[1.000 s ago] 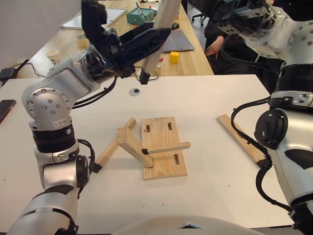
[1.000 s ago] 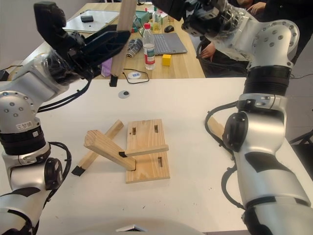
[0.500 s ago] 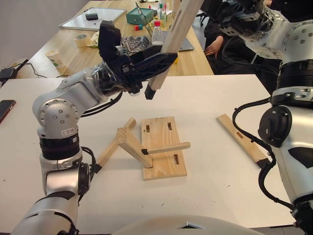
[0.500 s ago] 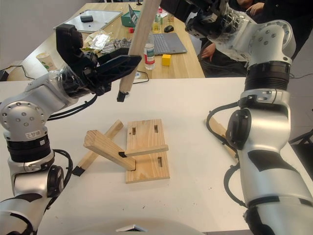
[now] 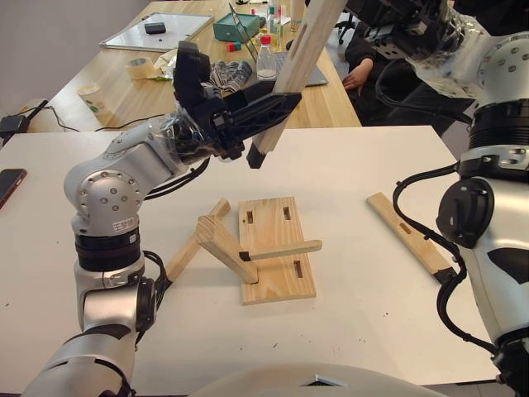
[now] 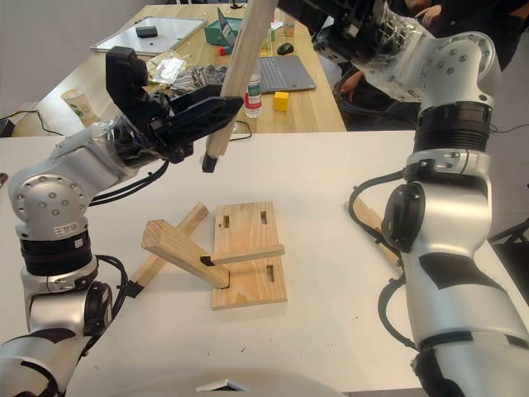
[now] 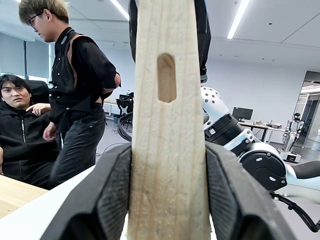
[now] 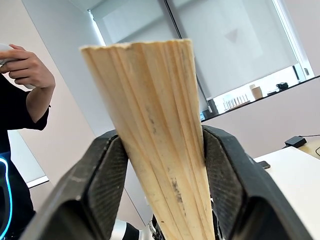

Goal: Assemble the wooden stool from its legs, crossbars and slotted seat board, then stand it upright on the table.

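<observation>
Wooden leg tilted in air above table; left jaws clamp lower end, right jaws clamp top.

I work in what looks like a robotics lab laid out as an open office. My white counter meets a long wooden counter on the far side. That one carries a laptop, a water bottle, a paper cup and a green box. Strip lights run along the ceiling. Far off are a monitor and another humanoid robot. Roller blinds cover a large window.
</observation>
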`<state>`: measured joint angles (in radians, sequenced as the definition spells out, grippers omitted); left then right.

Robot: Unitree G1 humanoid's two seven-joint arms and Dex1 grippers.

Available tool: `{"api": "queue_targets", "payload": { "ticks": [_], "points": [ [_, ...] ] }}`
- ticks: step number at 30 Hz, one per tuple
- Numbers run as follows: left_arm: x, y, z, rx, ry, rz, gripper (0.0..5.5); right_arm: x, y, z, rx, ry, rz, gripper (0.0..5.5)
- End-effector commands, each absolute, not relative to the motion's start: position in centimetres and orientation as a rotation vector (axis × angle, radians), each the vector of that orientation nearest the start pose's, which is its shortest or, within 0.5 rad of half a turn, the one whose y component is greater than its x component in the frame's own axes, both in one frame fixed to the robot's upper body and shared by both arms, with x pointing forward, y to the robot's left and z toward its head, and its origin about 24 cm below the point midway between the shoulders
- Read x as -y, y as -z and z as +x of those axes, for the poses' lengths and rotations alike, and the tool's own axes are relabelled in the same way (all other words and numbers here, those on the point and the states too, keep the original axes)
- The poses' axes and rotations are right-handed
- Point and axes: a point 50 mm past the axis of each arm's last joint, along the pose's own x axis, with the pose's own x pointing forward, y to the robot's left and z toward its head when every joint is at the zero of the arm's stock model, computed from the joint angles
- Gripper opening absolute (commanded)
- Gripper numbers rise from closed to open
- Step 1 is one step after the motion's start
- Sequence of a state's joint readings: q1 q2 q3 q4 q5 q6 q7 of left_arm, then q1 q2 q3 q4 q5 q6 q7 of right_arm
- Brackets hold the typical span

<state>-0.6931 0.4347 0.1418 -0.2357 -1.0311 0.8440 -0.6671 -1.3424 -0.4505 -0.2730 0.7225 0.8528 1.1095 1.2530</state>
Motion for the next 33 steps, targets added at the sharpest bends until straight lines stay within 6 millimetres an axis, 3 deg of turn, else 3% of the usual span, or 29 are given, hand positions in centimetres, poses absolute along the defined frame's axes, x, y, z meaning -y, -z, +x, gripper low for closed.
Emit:
{"api": "queue_targets", "payload": {
  "ticks": [1,2,7,13,16,20,27,33],
  "points": [
    [-13.4,-24.8,28.7,0.14,1.205,-0.271,1.99,15.1,-33.1,33.8,0.09,-1.639,0.638,2.23],
    [-13.4,-24.8,28.8,0.134,1.207,-0.276,2.35,15.1,-33.0,33.8,0.094,-1.634,0.63,2.23],
    [-13.5,-25.1,28.5,0.137,1.221,-0.25,2.98,15.0,-32.6,34.0,0.117,-1.591,0.619,2.2],
    [-15.2,-28.8,27.9,0.308,1.135,-0.321,3.01,15.4,-31.2,34.7,0.134,-1.459,0.548,2.13],
    [-16.6,-30.3,28.1,0.374,1.042,-0.35,3.01,16.0,-28.9,34.5,0.151,-1.384,0.363,2.12],
    [-17.5,-29.2,28.8,0.295,0.95,-0.354,3.01,17.2,-24.7,32.9,0.09,-1.387,0.244,2.1],
    [-18.4,-28.0,30.1,0.186,0.901,-0.341,3.01,19.3,-19.4,30.8,-0.035,-1.37,0.352,2.1],
    [-19.1,-25.6,31.8,0.04,0.797,-0.312,3.01,18.9,-16.4,29.0,-0.135,-1.384,0.37,2.1]
  ]
}}
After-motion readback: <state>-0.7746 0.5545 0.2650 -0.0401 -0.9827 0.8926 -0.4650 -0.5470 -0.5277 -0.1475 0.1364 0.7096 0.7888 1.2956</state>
